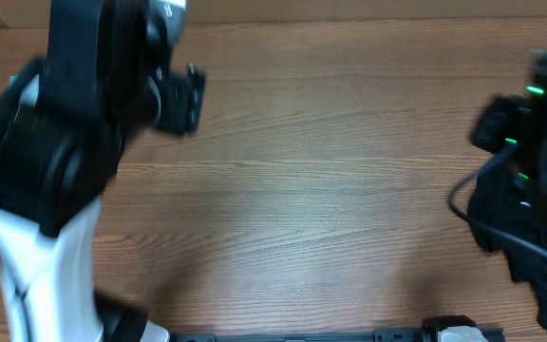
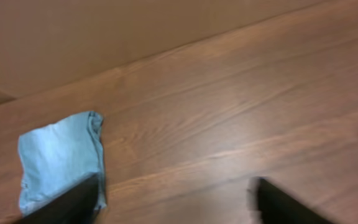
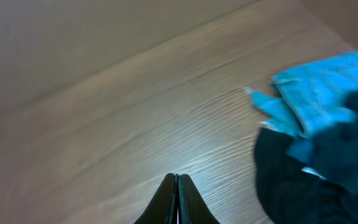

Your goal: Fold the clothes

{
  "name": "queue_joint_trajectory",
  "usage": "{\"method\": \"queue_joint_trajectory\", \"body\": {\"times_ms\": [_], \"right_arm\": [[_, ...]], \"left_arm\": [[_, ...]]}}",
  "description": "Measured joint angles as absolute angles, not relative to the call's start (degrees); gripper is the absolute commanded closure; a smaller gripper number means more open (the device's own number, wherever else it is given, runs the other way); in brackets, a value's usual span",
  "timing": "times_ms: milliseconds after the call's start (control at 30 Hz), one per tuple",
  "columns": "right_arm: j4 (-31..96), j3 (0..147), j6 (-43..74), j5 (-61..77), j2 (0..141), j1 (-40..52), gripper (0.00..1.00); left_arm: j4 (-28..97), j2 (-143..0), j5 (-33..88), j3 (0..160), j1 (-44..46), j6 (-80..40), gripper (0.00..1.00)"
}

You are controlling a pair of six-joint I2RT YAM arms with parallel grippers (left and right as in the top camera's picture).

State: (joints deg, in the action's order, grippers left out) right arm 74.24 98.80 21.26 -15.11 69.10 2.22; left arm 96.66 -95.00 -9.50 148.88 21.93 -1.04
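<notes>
In the left wrist view a small folded piece of pale blue denim (image 2: 58,158), part of the clothes, lies flat on the wooden table (image 2: 229,112). My left gripper (image 2: 174,204) stands open above the table with nothing between its jaws. Its left finger (image 2: 67,205) overlaps the denim's near edge and its right finger (image 2: 284,202) is over bare wood. In the right wrist view my right gripper (image 3: 177,200) is shut on nothing above the wood. To its right lies a heap of blue denim (image 3: 328,93) and black fabric (image 3: 297,186).
From overhead the left arm (image 1: 74,123) fills the table's far left and hides the folded denim. The right arm (image 1: 539,123) with its cable sits at the right edge above dark fabric (image 1: 492,223). A black rail (image 1: 330,334) runs along the front edge.
</notes>
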Motion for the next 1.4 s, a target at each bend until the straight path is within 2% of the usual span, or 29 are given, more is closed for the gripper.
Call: {"method": "queue_joint_trajectory", "body": {"times_ms": [33,67,100,133,800,867,933,1100,1133,1233,1400], "right_arm": [[74.39,98.91,21.54,-14.09,67.92,-0.27,0.80],[74.54,99.11,22.09,-12.27,67.02,-2.72,0.44],[74.65,99.11,22.33,-11.16,66.78,-3.79,0.03],[74.98,99.11,22.39,-10.31,66.87,-4.12,0.00],[78.96,99.11,22.46,-7.86,67.99,-4.14,0.00],[76.42,97.95,22.46,-7.97,67.24,-4.14,0.00],[67.11,89.89,21.56,-8.01,62.30,-4.14,0.00],[49.50,54.33,17.74,-7.20,39.27,-4.14,0.00],[47.88,45.28,17.43,-6.57,33.50,-4.14,0.00],[44.77,31.53,16.99,-4.95,22.57,-4.14,0.00],[44.12,20.51,16.73,-3.60,7.77,-4.14,0.00]], "left_arm": [[96.79,-92.49,-9.78,147.02,22.72,-1.37,0.00],[96.75,-88.88,-10.22,143.57,22.87,-1.78,0.00],[96.99,-87.18,-10.63,141.82,22.85,-2.22,0.00],[96.88,-85.58,-10.85,139.24,22.87,-2.72,0.00],[96.90,-87.39,-11.42,135.13,22.87,-3.05,0.00],[96.88,-87.39,-11.42,135.13,22.85,-3.05,0.00],[96.92,-87.39,-11.42,135.13,22.87,-3.05,0.00],[96.88,-87.39,-11.44,135.02,22.85,-3.05,0.00],[96.88,-87.39,-11.44,135.02,22.85,-3.07,0.00],[96.86,-87.39,-11.44,135.02,22.85,-3.07,0.00],[96.86,-87.39,-11.44,135.02,22.87,-3.07,0.00]]}}
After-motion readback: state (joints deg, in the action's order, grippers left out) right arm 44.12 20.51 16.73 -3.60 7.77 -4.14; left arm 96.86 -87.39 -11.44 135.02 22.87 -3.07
